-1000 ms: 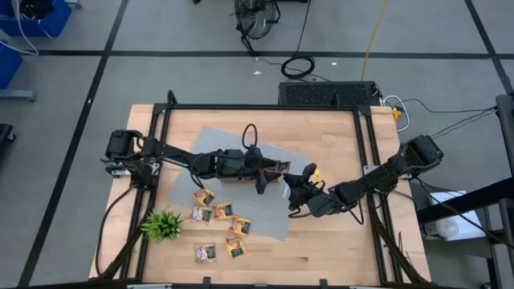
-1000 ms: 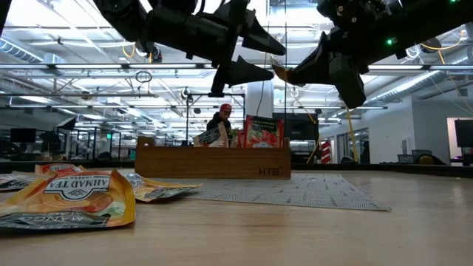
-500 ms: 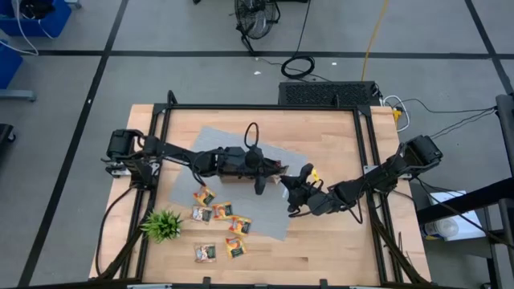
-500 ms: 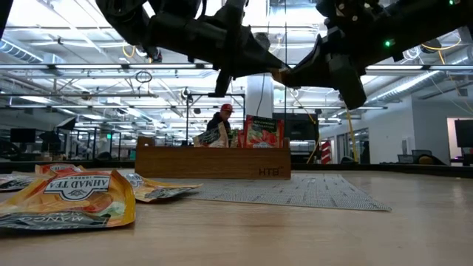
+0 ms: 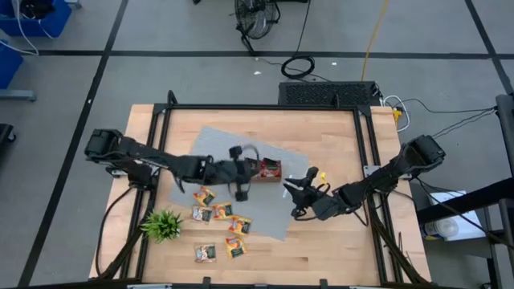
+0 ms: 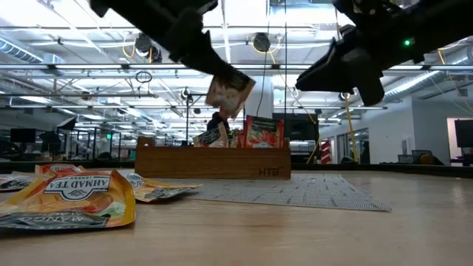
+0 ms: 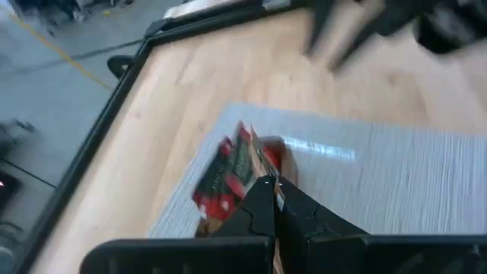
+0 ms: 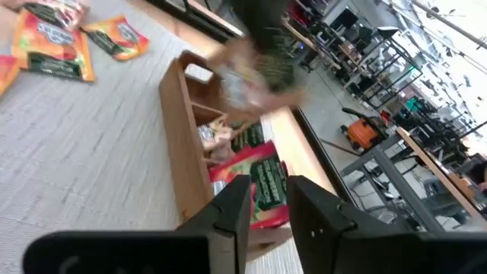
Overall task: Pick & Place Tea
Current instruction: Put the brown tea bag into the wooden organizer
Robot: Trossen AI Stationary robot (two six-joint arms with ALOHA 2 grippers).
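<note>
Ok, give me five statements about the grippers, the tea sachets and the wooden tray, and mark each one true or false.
1. The left gripper is shut on a pale tea sachet held in the air. True.
2. The right gripper grips a sachet. False: its fingers stand apart with nothing between them.
3. A red sachet stands upright in the wooden tray. True.
4. The green spiky plant sits inside the tray. False: it stands on the bare table near the front left corner, off the grey mat.
5. Several loose sachets lie on the table between the plant and the tray. True.
</note>
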